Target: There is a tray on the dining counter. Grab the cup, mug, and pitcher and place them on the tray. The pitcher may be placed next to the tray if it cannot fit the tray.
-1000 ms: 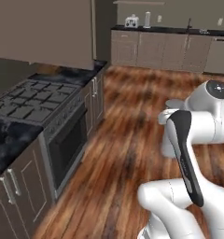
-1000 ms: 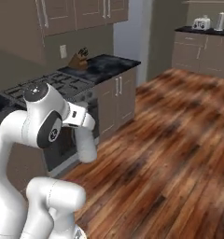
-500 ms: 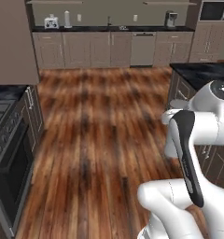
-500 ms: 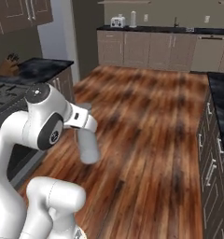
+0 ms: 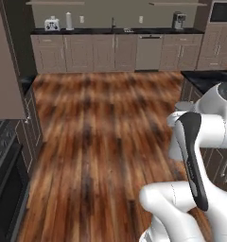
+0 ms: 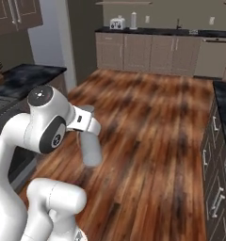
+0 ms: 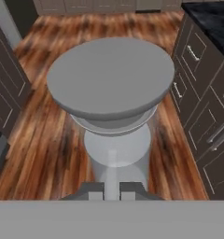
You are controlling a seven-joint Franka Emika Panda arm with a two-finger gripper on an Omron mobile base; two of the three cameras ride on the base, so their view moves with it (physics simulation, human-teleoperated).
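The grey pitcher [image 7: 111,88] hangs over the wooden floor with my gripper [image 7: 111,190] shut on it. The hand view looks along its body, with its wide round end facing the camera and the two dark fingertips [image 7: 93,190] closed on its handle. From the right base view the pitcher [image 6: 91,149] points downward from the hand beside the arm's big white joint. A pale part of the pitcher [image 5: 174,144] peeks out behind the dark forearm in the left base view.
A black-topped counter with dark drawers [image 6: 223,141] runs along the right. On the left are the stove [image 5: 2,156] and another dark worktop [image 6: 25,77]. Beige cabinets with a toaster [image 5: 51,22] line the far wall. Open wood floor [image 5: 106,127] lies ahead.
The whole picture has swung: the base has turned away from the stove towards the far wall and the right-hand counter. The pitcher stays in the shut gripper.
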